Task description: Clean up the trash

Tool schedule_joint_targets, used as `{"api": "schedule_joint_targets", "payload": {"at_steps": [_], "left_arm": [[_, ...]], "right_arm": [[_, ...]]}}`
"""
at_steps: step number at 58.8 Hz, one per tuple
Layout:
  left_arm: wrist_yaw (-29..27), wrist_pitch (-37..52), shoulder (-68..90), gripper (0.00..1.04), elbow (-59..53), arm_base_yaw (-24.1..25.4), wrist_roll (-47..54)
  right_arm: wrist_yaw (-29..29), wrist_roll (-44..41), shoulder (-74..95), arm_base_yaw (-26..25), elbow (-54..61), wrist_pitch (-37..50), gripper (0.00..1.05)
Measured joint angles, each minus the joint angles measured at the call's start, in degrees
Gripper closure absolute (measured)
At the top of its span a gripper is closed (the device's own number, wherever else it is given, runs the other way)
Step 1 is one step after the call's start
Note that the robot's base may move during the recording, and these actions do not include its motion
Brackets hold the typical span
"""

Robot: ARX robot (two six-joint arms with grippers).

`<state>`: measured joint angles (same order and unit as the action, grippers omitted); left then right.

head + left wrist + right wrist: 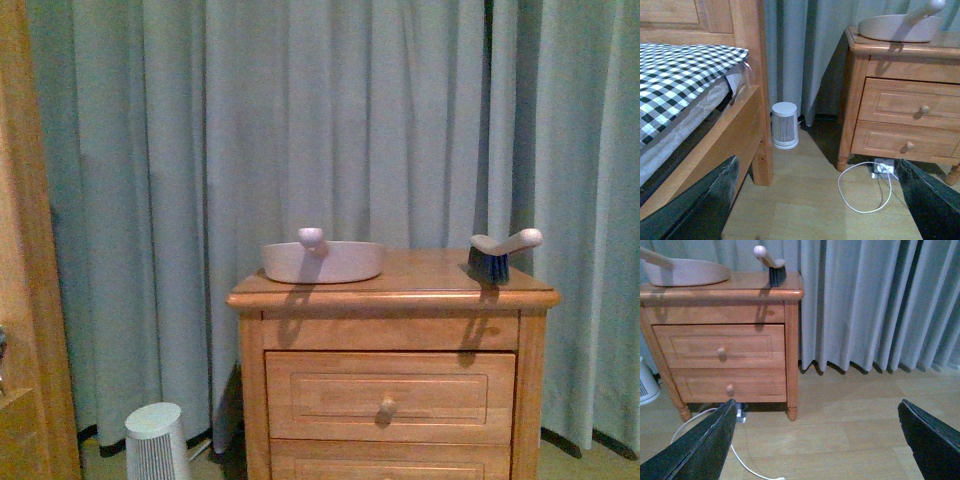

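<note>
No trash shows in any view, so its weight and best hold cannot be judged. Mid-frame in the front view, a dustpan (322,262) and brush (500,255) sit on the nightstand (400,295). The left gripper (815,210) and right gripper (812,445) both gape, empty.

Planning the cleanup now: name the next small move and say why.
Probably lift the right gripper toward the brush on the nightstand: its fingers are open and empty, well above the floor, and the dustpan sits on the same top. No paper wad shows in any view.
</note>
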<state>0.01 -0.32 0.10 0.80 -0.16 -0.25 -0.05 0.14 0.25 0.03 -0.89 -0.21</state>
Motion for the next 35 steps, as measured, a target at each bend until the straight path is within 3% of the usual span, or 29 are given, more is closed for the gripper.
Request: {"api": "schedule_joint_targets", "payload": {"at_steps": [35], "left_arm": [[0.0,0.0,0.0,0.08,0.0,0.0,0.0]], "right_arm": [[0.0,0.0,0.0,0.0,0.0,0.0,0.07]]}}
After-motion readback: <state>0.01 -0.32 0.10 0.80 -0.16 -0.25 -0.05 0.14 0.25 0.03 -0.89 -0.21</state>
